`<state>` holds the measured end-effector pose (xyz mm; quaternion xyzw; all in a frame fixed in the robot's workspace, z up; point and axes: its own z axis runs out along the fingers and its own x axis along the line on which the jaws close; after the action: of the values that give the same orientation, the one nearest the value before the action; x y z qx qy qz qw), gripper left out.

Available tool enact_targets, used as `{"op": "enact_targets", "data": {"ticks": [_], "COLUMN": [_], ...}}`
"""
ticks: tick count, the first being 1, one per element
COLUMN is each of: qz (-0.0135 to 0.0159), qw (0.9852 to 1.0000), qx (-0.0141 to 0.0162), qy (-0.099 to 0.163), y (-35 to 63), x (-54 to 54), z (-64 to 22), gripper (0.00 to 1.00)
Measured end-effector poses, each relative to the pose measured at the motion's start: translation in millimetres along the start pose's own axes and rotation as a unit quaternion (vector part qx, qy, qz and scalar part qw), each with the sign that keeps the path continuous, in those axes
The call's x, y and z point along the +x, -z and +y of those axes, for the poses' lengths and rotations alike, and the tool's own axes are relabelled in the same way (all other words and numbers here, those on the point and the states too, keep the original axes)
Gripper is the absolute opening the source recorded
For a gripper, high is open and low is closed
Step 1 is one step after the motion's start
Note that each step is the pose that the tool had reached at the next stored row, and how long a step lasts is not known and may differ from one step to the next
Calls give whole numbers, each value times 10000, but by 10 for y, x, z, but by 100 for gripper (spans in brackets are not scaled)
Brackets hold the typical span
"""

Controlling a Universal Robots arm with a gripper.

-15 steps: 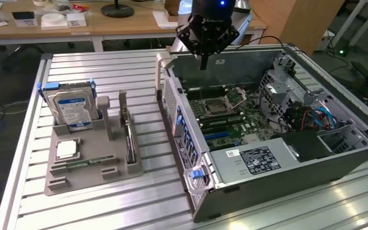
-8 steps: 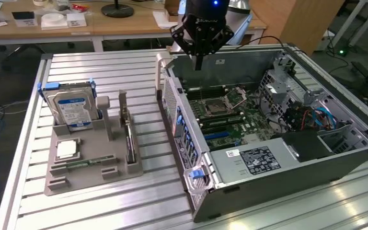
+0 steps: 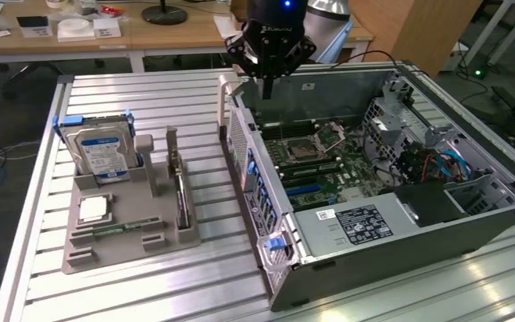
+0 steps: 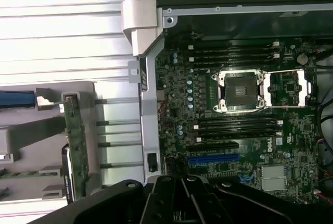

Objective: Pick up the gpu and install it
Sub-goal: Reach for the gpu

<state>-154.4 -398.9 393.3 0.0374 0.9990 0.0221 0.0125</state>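
On a slatted aluminium table (image 3: pixel 150 94), a grey plastic tray (image 3: pixel 115 258) is set at the exterior view's left of an open metal computer case (image 3: pixel 418 249); the thin dark gpu card (image 3: pixel 179 191) is stood edgewise in the tray, nearest the case.

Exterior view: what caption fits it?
Black robot pincer hangs above the open grey metal computer case; the thin dark gpu card stands in the grey plastic holder.

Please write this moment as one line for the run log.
gripper: empty, above open computer case | gpu: standing in grey holder, untouched | install: not done
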Motion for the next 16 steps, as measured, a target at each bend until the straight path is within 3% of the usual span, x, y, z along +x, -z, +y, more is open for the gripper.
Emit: {"op": "enact_targets", "data": {"ticks": [16], "qz": [0], "qw": [10000], "qx": [0], "qy": [0], "y": [7], "x": [287], "z": [-21], "gripper": [11]}}
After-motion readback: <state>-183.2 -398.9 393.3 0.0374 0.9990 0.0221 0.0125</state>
